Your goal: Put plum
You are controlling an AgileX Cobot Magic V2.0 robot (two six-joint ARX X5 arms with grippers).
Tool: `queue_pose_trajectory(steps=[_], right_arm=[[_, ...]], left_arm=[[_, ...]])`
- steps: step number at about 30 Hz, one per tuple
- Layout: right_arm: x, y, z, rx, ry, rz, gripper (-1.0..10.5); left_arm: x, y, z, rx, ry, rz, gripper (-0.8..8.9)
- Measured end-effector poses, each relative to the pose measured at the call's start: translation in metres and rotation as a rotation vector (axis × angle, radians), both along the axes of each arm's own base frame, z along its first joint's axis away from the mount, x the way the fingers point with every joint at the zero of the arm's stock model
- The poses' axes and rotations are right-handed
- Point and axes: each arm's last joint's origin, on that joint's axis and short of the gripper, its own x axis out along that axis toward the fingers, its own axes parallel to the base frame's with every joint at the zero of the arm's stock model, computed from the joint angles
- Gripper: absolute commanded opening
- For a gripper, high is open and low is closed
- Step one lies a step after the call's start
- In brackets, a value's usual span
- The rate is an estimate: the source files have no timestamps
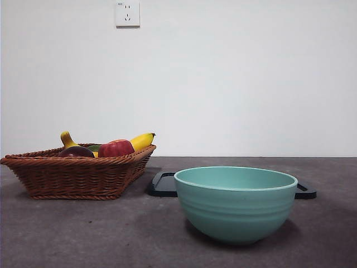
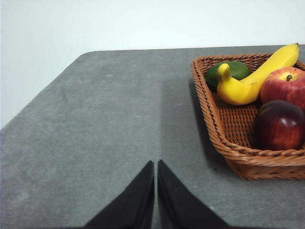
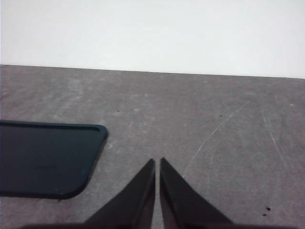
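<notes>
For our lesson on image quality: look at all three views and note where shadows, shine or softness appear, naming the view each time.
Front view: even, soft light; the teal bowl casts a faint shadow on the table. Left wrist view: the basket throws a dark shadow beside its rim, and the plum shows soft highlights. Right wrist view: slightly hazy, with the dark tray reflecting almost nothing.

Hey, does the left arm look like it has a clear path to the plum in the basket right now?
Probably yes. The plum lies uncovered in the wicker basket, beside the red apple. The left gripper, jaws shut, hangs over bare table nearby. It would have to open and clear the basket's rim.
</notes>
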Motion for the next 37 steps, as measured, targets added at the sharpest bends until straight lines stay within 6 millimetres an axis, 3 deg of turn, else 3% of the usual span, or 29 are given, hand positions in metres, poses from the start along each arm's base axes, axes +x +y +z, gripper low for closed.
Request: queue_pose_trajectory(steps=[9,37], right_arm=[[-0.0003,0.001,-0.0104,0.03,0.085,0.006,0.1],[-0.0002,0.001,-0.0102,0.032,0.083,0.006,0.1]], left_arm=[[0.0,0.0,0.0,0.0,0.0,0.0,0.09],[0.0,0.0,0.0,0.0,0.0,0.0,0.09]])
